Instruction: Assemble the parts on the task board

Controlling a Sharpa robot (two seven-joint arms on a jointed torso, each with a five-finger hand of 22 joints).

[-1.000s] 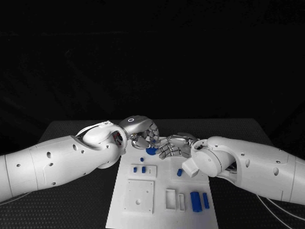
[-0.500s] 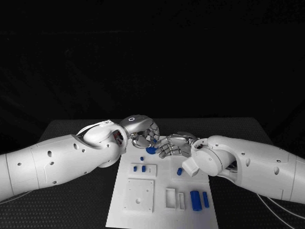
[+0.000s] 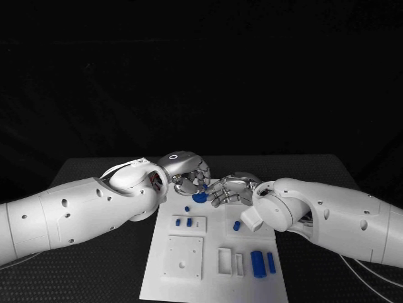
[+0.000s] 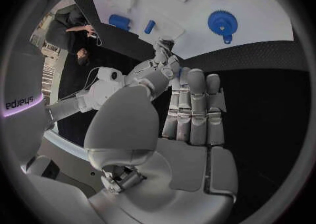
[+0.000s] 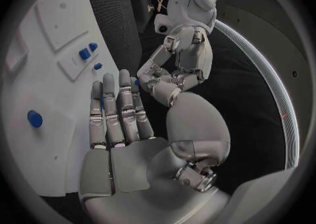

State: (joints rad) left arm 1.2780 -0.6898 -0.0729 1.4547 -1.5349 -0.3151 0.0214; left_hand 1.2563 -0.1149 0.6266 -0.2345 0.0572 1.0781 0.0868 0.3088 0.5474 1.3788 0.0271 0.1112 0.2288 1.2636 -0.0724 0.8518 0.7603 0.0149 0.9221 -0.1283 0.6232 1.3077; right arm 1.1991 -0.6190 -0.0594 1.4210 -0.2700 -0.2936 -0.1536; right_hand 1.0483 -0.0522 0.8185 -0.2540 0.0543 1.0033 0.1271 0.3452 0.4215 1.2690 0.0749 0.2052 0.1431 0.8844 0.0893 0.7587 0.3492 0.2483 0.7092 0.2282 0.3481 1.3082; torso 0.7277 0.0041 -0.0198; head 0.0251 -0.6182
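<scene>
At the far end of the white board (image 3: 210, 265), the left hand (image 3: 188, 175) and the right hand (image 3: 230, 191) meet closely over a round blue gear (image 3: 199, 198). In the left wrist view the gear (image 4: 223, 23) lies flat on the board (image 4: 263, 2), with a small stub at its edge, and nothing grips it. The left hand (image 4: 191, 124) has its fingers (image 4: 195, 108) curled and pressed side by side, holding a small blue piece. The right hand (image 5: 125, 134) looks the same in its own view: fingers (image 5: 115, 110) extended together and closing on the same piece, with the left hand's curled fingers just past their tips.

The main risk is a collision. The two hands are so close that any reach for the gear by one could knock the other, or nudge the gear across the board before a grip is made. The gear is thin and flat, so fingers coming down on it may slide it rather than lift it.

Nearer the robot lie other blue pieces: a pair of small pegs (image 3: 184, 222) in a raised block, a single peg (image 3: 236, 225), and two longer bars (image 3: 262, 264) beside a slot. A forearm sweeping low as the hands withdraw could scatter these. The board itself rests loose-looking on the black tabletop (image 3: 101, 265), so a hard downward push at its far end may shift it.
</scene>
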